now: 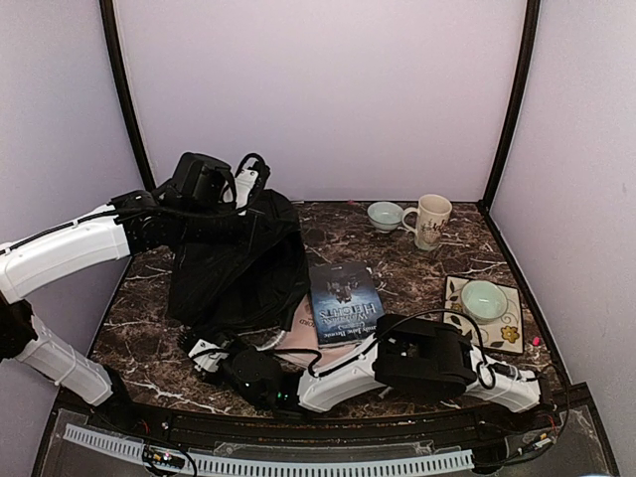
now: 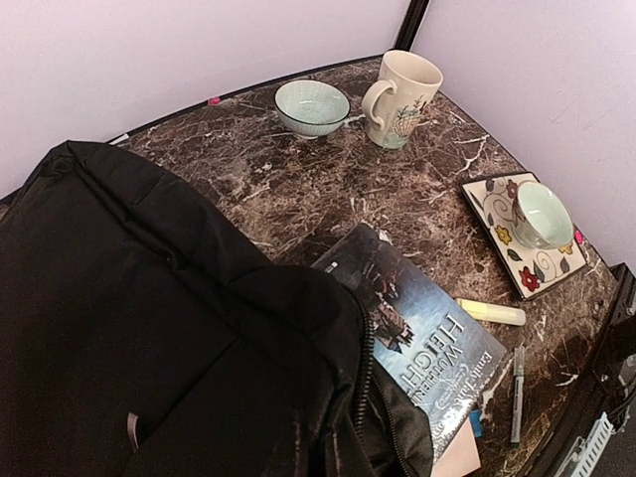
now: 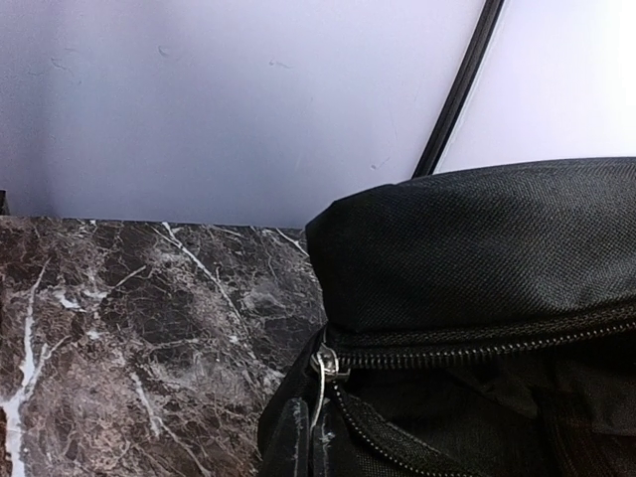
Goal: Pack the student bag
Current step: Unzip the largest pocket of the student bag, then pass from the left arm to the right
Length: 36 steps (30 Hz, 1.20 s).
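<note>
While the left fingers pinch the far top edge of the bag, propped left of centre on the tabletop, the right fingers clamp its zip pull at the near corner, zip running rightward.

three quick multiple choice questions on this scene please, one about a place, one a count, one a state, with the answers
1. Where does the mug stand? A on the plate; B beside a bowl at the table's far edge; C on the book.
2. How many small pale bowls are out? A one; B four; C two.
3. What is the right gripper doing? A shut on the zipper pull of the bag; B open above the mug; C holding the book.
Answers: 1 B, a bowl sits right next to it. 2 C, one by the mug, one on the plate. 3 A, the silver pull is pinched between its fingers.
</note>
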{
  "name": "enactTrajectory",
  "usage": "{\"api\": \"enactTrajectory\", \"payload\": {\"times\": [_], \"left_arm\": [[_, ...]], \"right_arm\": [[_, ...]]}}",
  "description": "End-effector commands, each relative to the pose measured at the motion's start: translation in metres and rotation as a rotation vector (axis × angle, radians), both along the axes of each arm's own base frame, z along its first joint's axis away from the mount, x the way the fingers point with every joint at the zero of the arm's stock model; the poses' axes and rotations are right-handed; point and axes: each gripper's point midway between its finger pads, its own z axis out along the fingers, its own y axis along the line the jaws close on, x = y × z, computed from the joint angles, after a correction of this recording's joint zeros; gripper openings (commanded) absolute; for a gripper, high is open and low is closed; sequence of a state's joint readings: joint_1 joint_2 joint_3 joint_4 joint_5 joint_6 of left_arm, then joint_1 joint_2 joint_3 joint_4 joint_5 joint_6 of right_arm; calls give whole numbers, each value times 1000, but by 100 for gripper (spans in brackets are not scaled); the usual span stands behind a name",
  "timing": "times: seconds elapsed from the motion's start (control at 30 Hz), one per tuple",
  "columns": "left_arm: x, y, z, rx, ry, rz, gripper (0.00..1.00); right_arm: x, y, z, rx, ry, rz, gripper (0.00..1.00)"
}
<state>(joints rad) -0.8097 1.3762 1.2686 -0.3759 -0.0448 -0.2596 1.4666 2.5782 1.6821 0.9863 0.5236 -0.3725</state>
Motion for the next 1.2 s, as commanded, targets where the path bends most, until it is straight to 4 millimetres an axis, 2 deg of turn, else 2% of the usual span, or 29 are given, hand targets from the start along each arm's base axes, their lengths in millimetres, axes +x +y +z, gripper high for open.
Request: {"api": "enactTrajectory", "payload": {"times": [0.0, 0.07, 0.13, 0.33, 0.37, 0.43, 0.5, 0.67, 0.77, 0.9, 0.97, 1.07, 1.17], "left_arm": [[3, -9, 49, -143, -76, 6, 0], [4, -8, 48, -138, -79, 14, 0], [6, -6, 44, -124, -83, 24, 0], [11, -3, 36, -89, -90, 46, 0], [11, -3, 35, -86, -90, 45, 0], [10, -2, 36, -82, -93, 44, 0], [9, 0, 35, -76, -95, 42, 0], [5, 4, 31, -70, -101, 35, 0], [2, 2, 28, -75, -96, 18, 0], [-1, -2, 24, -91, -81, -3, 0], [-1, -2, 26, -99, -81, -2, 0], [-4, -5, 33, -128, -82, -16, 0], [-7, -10, 41, -165, -77, -42, 0]], "right_arm": [[7, -5, -35, -96, -7, -73, 0], [6, -7, -33, -97, -6, -77, 0], [-7, -9, -29, -116, -19, -22, 3], [-80, -27, -8, -116, -94, 248, 26], [-94, -30, -3, -109, -95, 310, 33], [-107, -39, 5, -113, -89, 375, 41], [-111, -51, 16, -108, -87, 386, 46], [-101, -95, 57, -61, -113, 324, 56], [-89, -113, 82, -39, -117, 290, 58], [-49, -137, 105, 53, 2, 270, 60], [-29, -143, 110, 93, 77, 273, 62], [-5, -147, 118, 160, 163, 285, 72], [8, -145, 124, 216, 217, 282, 77]]}}
